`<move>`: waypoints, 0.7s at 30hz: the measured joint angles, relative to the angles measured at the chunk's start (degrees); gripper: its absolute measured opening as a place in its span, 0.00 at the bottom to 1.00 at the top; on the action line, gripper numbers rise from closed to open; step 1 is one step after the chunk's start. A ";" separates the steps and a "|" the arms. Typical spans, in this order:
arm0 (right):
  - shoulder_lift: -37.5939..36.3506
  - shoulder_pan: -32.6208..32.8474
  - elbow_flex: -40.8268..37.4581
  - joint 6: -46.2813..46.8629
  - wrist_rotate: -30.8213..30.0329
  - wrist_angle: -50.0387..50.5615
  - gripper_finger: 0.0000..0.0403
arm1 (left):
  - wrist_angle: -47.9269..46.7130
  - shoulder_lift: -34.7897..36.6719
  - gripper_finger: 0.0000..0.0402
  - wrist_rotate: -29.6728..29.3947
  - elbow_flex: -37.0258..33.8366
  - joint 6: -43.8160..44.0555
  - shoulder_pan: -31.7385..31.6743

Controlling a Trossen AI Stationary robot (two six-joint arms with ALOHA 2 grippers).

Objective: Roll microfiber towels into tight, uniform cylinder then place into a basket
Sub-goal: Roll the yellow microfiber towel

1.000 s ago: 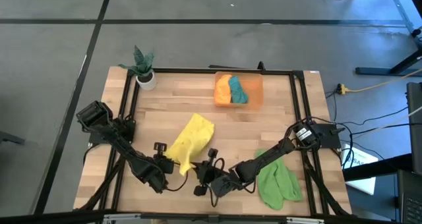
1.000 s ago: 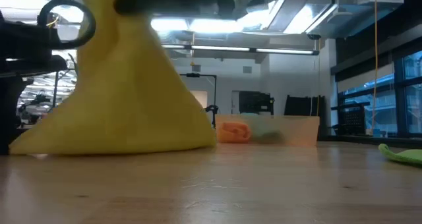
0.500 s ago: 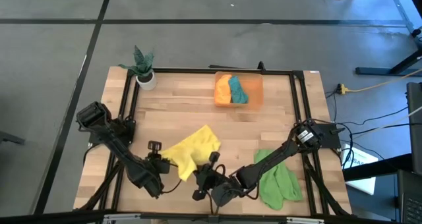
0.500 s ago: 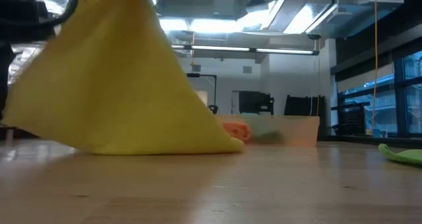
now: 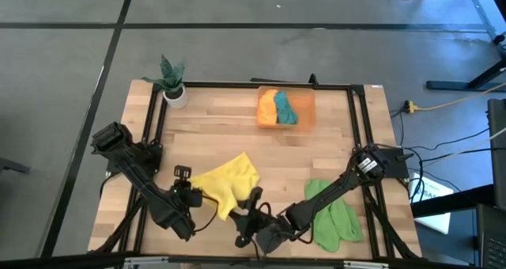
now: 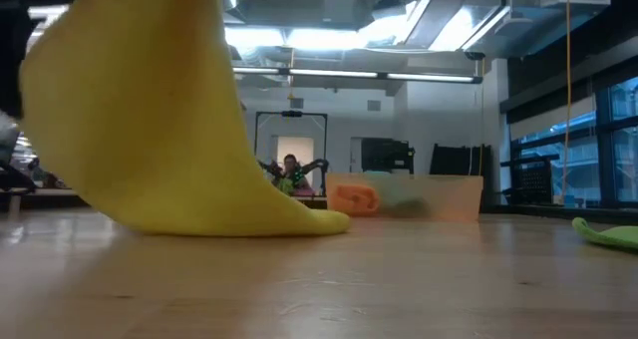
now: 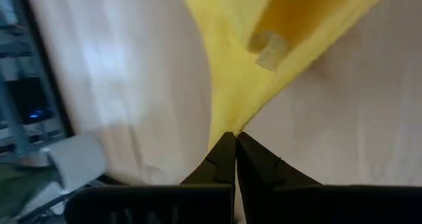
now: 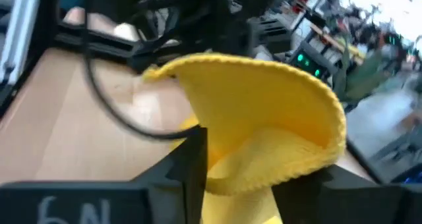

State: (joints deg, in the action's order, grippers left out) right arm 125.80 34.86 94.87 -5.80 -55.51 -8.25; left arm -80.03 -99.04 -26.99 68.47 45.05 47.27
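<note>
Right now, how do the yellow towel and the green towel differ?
The yellow towel is pinched by the shut left gripper and lifted at one edge; the green towel lies untouched on the table. Yellow sits mid-table between both arms, with the right gripper at it; green lies near the right edge. Both are unrolled and outside the basket.

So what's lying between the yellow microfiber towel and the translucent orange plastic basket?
Only bare wooden table between yellow microfiber towel and translucent orange plastic basket, seen in the high view.
</note>
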 joint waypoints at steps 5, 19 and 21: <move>0.00 2.17 0.00 -5.44 -1.70 -1.37 0.40 | -7.79 0.00 0.00 -2.48 4.93 0.38 0.00; 0.00 5.92 -0.02 13.02 1.20 6.83 0.40 | -9.94 1.55 0.00 -7.17 12.28 -0.45 0.02; 0.00 5.92 -0.02 13.04 1.16 8.47 0.40 | -10.02 1.55 0.00 -6.99 12.28 -0.43 0.02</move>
State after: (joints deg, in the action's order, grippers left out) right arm 125.80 40.77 94.85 7.23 -54.34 0.22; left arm -90.05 -97.49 -33.98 80.75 44.61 47.29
